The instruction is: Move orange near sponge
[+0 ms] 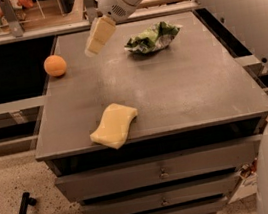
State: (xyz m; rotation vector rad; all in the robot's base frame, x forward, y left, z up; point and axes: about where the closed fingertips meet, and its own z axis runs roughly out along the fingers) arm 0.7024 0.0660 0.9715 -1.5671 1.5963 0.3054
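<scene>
I see the gripper (97,36) hanging over the table (196,84) at about 11 o'clock from its middle; whether it is parted or closed I cannot tell. The orange (55,66) sits at 10 o'clock by the left edge, well apart from the sponge (114,125), which lies at 7 o'clock on the front edge. A crumpled green-and-white bag (152,37) lies at 12 o'clock
</scene>
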